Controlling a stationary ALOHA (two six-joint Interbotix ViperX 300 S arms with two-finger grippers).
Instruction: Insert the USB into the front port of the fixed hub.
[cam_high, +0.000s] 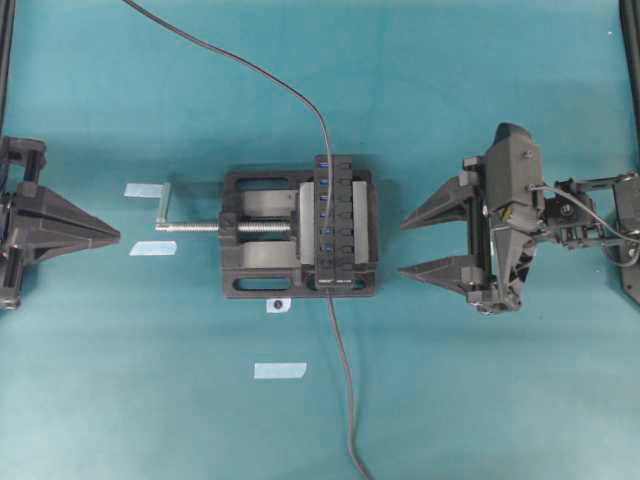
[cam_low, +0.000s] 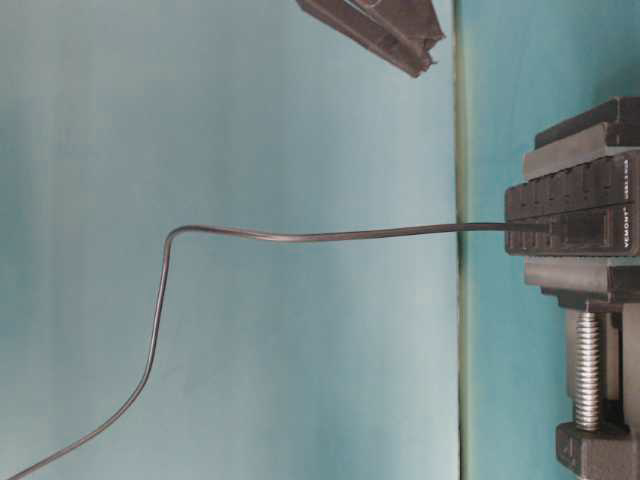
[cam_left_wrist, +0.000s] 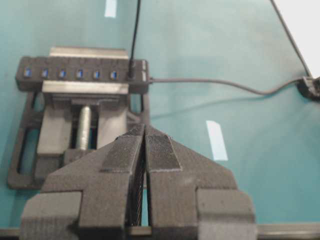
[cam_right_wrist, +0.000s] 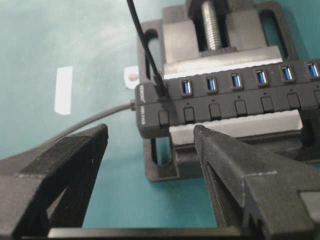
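USB (cam_right_wrist: 159, 91) sits plugged into the end port of the fixed hub (cam_right_wrist: 235, 102), which is clamped in the vise (cam_high: 255, 235) mid-table. I read the insertion as done. My right gripper (cam_high: 436, 242) hangs released beside the hub, grasping nothing; left gripper (cam_left_wrist: 145, 155) clenched, empty. Risk: cable (cam_low: 300, 236) arches free, so a fingertip snagging it could lever the plug out

A flat teal desk (cam_high: 480, 400) carries a black metal vise (cam_high: 250, 255) at its middle. Pale blue tape strips (cam_high: 280, 370) and a thin dark-grey round cable (cam_high: 345, 400) lie on it near the vise.
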